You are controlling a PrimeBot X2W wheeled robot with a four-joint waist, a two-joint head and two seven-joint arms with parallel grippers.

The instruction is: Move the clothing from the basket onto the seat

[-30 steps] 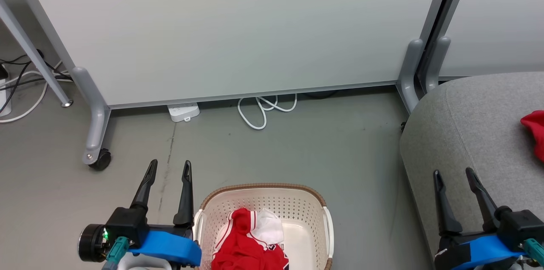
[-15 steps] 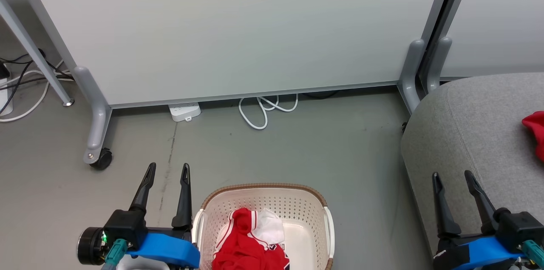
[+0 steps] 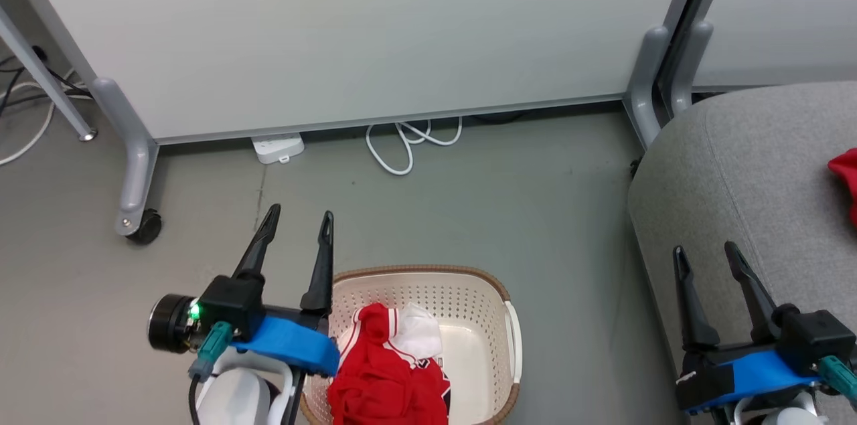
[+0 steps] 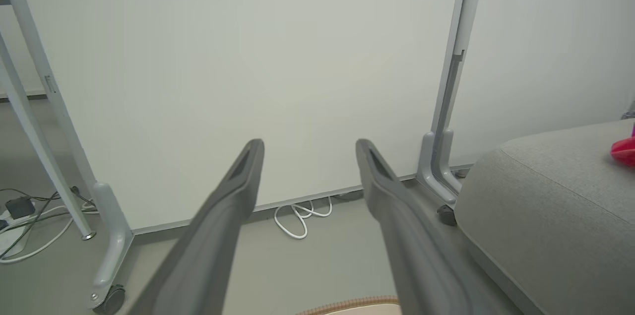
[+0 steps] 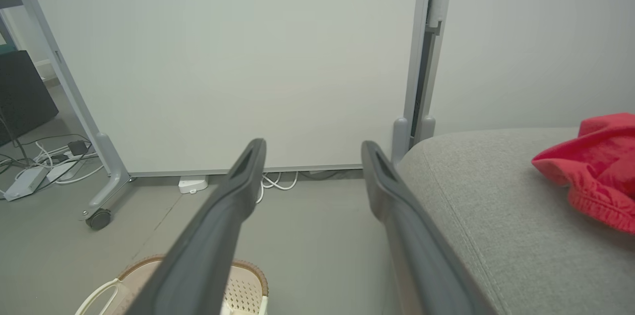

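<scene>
The red jersey [image 3: 385, 378] in the basket [image 3: 469, 276] is seen just right of and below the left gripper [image 3: 300, 211], the nearer arm, both pairs of jaws held wide open and empty.

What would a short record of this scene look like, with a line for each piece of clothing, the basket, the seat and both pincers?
Container: cream perforated plastic basket with brown rim, on the floor
Inside it: red fabric jersey with white striped trim
Furniture: large grey upholstered seat, right of the basket
On it: plain red fabric garment
Left pincer: open, empty, by the basket's left rim
Right pincer: open, empty, near the seat's edge
</scene>
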